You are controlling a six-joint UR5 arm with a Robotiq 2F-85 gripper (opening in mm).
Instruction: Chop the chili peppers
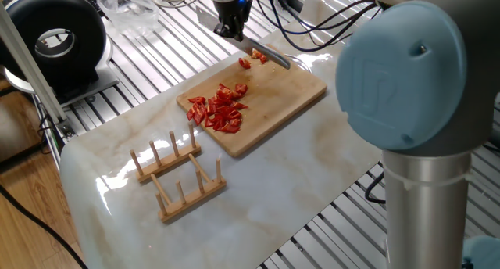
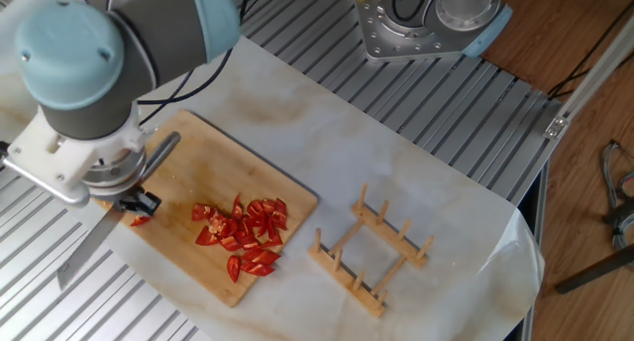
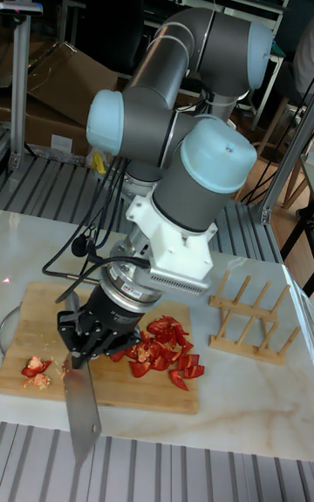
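Observation:
The chili peppers lie on the wooden cutting board (image 1: 285, 93) as a pile of small red bits (image 1: 222, 109) (image 2: 244, 236) (image 3: 162, 350). A few more bits (image 1: 254, 59) (image 3: 35, 368) sit apart near the board's end. My gripper (image 1: 232, 30) (image 2: 134, 197) (image 3: 87, 349) is shut on the top of a knife's blade, near the handle, at that end of the board. The knife blade (image 1: 271, 59) (image 2: 87, 250) (image 3: 81, 406) slants past the board's edge. One red bit (image 2: 140, 219) lies right under the gripper.
A wooden peg rack (image 1: 176, 175) (image 2: 372, 252) (image 3: 249, 314) stands on the marble slab beside the board. A black round device (image 1: 55, 41) and a plastic bag (image 1: 130, 3) are at the back. Cables (image 1: 312, 26) trail behind the board.

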